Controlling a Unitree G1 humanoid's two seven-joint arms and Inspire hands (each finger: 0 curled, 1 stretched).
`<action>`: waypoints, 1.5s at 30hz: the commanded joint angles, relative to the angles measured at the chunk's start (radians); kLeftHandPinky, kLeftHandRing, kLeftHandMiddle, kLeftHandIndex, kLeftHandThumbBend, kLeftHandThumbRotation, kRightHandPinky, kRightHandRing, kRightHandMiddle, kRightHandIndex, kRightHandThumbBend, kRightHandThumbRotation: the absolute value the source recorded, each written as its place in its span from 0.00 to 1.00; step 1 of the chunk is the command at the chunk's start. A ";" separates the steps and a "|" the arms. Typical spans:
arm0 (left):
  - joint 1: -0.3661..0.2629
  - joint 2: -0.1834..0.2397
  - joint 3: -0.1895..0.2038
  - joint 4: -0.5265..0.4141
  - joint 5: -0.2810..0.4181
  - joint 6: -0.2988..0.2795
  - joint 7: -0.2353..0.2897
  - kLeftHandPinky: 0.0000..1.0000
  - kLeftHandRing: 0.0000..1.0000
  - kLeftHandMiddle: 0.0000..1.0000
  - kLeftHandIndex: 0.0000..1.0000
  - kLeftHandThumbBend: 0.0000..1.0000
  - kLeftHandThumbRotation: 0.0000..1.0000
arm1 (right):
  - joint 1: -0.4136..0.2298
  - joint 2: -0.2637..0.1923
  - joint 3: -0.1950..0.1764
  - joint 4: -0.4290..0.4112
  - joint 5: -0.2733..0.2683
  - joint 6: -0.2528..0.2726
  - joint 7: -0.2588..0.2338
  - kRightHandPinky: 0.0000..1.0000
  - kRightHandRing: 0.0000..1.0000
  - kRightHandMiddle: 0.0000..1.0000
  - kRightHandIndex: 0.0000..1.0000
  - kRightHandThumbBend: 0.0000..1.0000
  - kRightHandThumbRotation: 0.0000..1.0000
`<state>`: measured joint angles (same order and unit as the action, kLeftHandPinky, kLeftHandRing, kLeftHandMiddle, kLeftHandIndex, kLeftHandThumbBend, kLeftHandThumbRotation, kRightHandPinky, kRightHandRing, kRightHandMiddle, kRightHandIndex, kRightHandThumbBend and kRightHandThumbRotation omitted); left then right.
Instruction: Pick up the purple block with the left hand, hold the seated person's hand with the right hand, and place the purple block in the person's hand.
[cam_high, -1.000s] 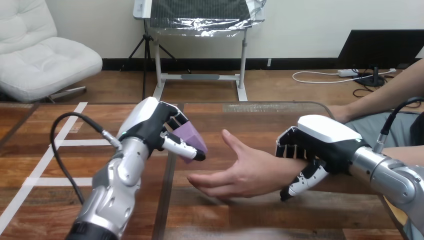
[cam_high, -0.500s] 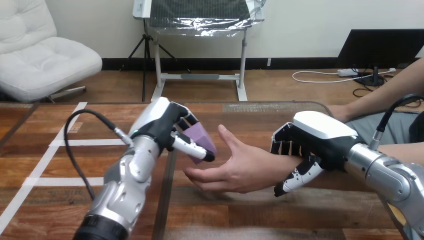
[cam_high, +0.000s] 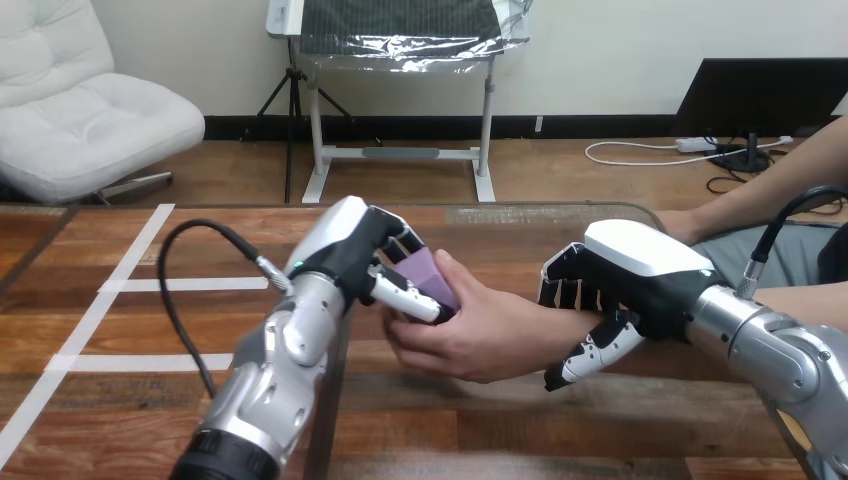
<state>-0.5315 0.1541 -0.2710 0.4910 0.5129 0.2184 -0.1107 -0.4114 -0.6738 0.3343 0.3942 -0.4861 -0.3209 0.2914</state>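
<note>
Head view, over the wooden table (cam_high: 120, 330). Left hand (cam_high: 355, 255) at centre, fingers (cam_high: 405, 243) curled over the top of the purple block (cam_high: 432, 272), thumb (cam_high: 410, 297) pressed across its near face: a closed pinch, block held firm. Block raised off the table, its right side against the palm of the person's hand (cam_high: 490, 335). Person's hand turned palm toward the block, thumb up beside the block's far edge, fingers curled in below the robot's thumb; touching the block. Right hand (cam_high: 630, 275) at the person's wrist (cam_high: 565, 325), fingers (cam_high: 560, 292) bent down over the far side, thumb (cam_high: 592, 355) hooked under the near side, wrist clamped between them. Narrow span between those fingers and thumb, taken up by the wrist. Left forearm (cam_high: 270, 385) and right forearm (cam_high: 780, 350) well apart, the person's hand between the two robot hands.
</note>
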 joint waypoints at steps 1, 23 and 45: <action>-0.098 -0.021 -0.018 -0.005 -0.012 -0.009 -0.012 0.24 0.32 0.40 0.45 0.67 0.00 | 0.017 0.010 -0.044 -0.009 0.024 0.016 -0.008 0.31 0.37 0.45 0.48 0.84 0.19; -0.091 -0.074 -0.034 -0.036 -0.039 0.017 -0.053 0.27 0.36 0.43 0.45 0.69 0.00 | 0.025 0.016 -0.050 -0.015 0.011 0.014 -0.012 0.31 0.38 0.45 0.48 0.83 0.19; -0.075 -0.083 -0.053 -0.060 -0.038 0.038 -0.090 0.27 0.36 0.43 0.47 0.70 0.00 | 0.039 0.017 -0.058 -0.033 0.013 0.027 0.003 0.33 0.39 0.46 0.49 0.84 0.19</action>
<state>-0.5320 0.1148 -0.2788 0.4899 0.4816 0.2504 -0.1691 -0.3727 -0.6740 0.2992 0.3883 -0.4877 -0.3056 0.2921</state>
